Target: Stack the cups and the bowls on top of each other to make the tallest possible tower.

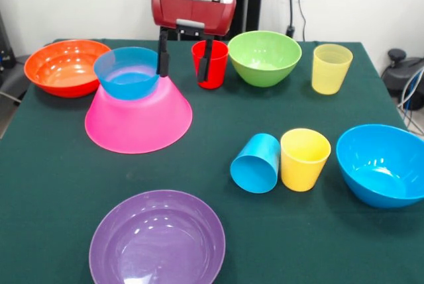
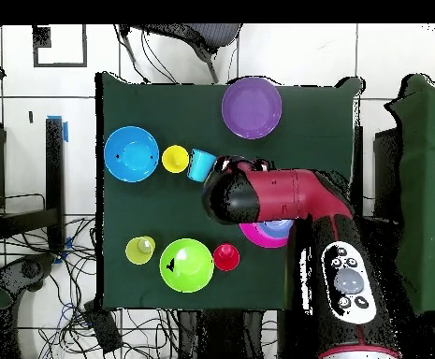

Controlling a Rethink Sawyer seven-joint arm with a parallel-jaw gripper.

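The pink bowl stands upside down on the green surface, and a small blue bowl sits upright on top of it; together they make the tower. The tool hangs in front of the pink bowl, its two black fingers spread apart and holding nothing. One finger is just beside the small blue bowl's rim, the other is in front of the red cup.

Taking the pink bowl as landmark, in the front view:
- orange bowl: behind it, to the left
- green bowl and pale yellow cup: behind it, to the right
- purple bowl: in front of it
- blue cup, lying on its side, touches the upright yellow cup: to the right and nearer
- larger blue bowl: far to the right
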